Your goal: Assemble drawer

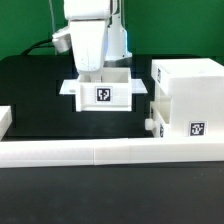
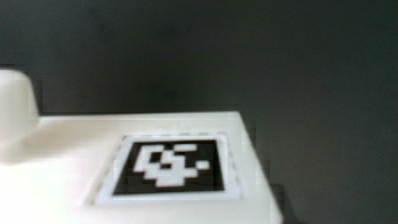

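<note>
At scene centre, far side: gripper comes down from above onto the open tray, fingertips lost behind/inside the tray's far wall.
Claw state: cannot tell; fingers hidden in the exterior view, and the wrist view shows only one white rounded edge at the frame side, maybe a finger, blurred.
Claw contact: looks to be at or in the tray's top opening; holding the tray.
Tray: small white open-topped box, square black-and-white tag on its near face, a separate flat white piece behind it showing on both sides, held upright by the gripper above the black table.
Housing: big white cube housing on the exterior view's right, just beside the tray, small tag low on its near face.
Knob: small white knob-like nub at the housing's lower left near corner; which part it belongs to is unclear.
Low wall: long white low wall runs across the near side, in front of tray and housing.
Left edge: short white piece at the exterior view's left, cut off by frame.
Wrist view: flat white surface with a tag close up, dark table behind; blurry.
Background: green backdrop far behind the arm.
</note>
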